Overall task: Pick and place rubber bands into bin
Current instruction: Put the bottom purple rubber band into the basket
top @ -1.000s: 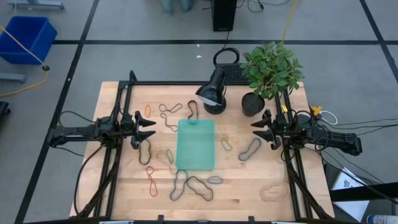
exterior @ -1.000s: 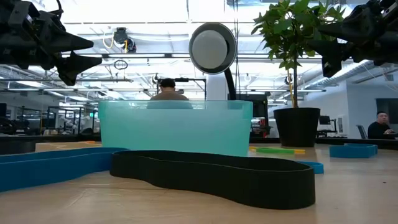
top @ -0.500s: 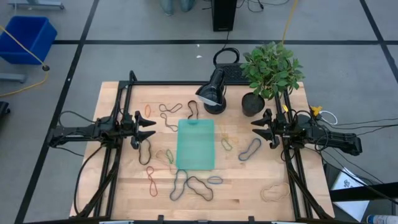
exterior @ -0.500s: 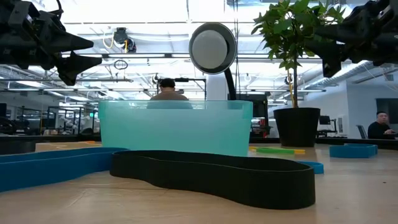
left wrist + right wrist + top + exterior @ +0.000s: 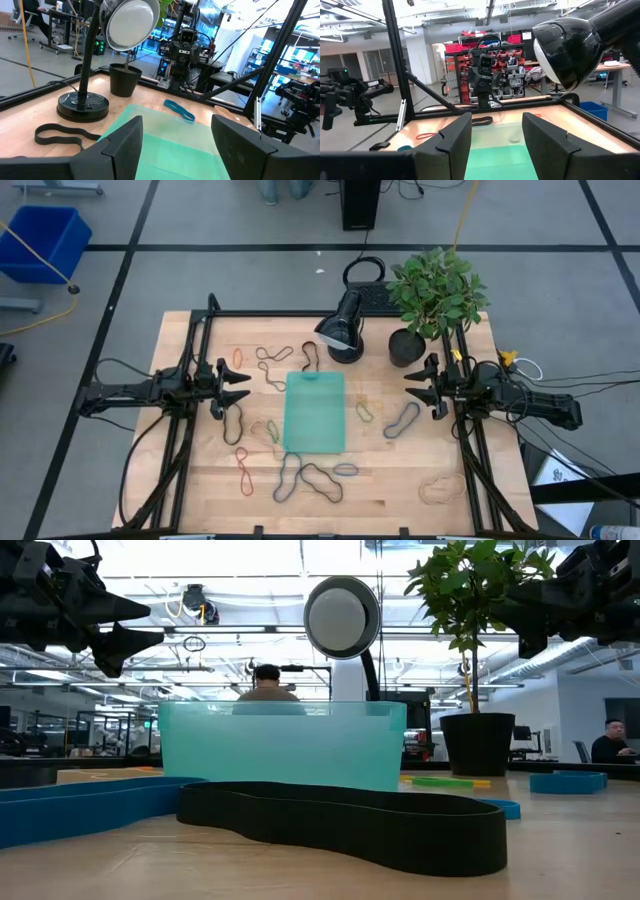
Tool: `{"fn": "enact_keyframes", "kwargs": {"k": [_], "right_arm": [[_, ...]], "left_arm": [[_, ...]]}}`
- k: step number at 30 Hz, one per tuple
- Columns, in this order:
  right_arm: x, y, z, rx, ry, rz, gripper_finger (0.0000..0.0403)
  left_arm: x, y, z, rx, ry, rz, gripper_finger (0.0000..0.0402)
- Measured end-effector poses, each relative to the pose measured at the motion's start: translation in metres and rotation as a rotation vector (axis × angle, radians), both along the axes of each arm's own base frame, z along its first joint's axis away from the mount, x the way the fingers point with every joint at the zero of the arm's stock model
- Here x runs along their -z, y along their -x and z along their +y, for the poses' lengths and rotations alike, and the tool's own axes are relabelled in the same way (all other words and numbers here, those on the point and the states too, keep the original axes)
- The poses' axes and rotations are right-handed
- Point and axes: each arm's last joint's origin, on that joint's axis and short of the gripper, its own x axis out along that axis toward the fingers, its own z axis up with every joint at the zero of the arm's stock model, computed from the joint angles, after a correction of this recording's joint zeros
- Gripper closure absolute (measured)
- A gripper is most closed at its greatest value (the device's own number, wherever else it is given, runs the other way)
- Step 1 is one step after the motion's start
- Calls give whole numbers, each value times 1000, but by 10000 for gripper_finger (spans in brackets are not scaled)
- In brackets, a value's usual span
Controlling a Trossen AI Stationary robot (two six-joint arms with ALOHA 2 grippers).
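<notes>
Both claws hover apart: left claw (image 5: 236,387), right claw (image 5: 413,388). Thin floppy elastic rubber bands (image 5: 403,419) lie scattered around the shallow translucent teal-green bin (image 5: 315,412); a pinch may slip off or snag 2.

The right gripper (image 5: 496,145) has its two dark fingers (image 5: 445,147) spread wide apart, with nothing between them. Through the gap lies the translucent teal-green bin (image 5: 497,162) on the wooden table (image 5: 580,122). A red rubber band (image 5: 426,135) lies on the wood off to one side of the bin, and a black rubber band (image 5: 482,120) lies at the bin's far end. A black desk lamp (image 5: 570,45) hangs large and near, its round head facing down. Across the table the left gripper (image 5: 484,82) points this way, its arm mounted on a black frame (image 5: 397,75). Red storage shelves (image 5: 495,55) stand in the room behind.
</notes>
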Motion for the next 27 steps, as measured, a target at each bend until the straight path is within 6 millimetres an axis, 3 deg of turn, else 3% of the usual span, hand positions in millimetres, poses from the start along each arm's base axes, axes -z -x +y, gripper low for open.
{"fn": "enact_keyframes", "kwargs": {"k": [10, 19, 27], "right_arm": [[5, -1, 0, -3, -56, 54, 234], [9, -1, -5, 173, -96, 79, 234], [9, 0, -6, 206, -91, 79, 234]], "left_arm": [[0, 0, 0, -1, 0, -5, 160], [-3, 0, 0, -2, -1, -30, 160], [-5, 0, 1, -43, -8, -55, 160]]}}
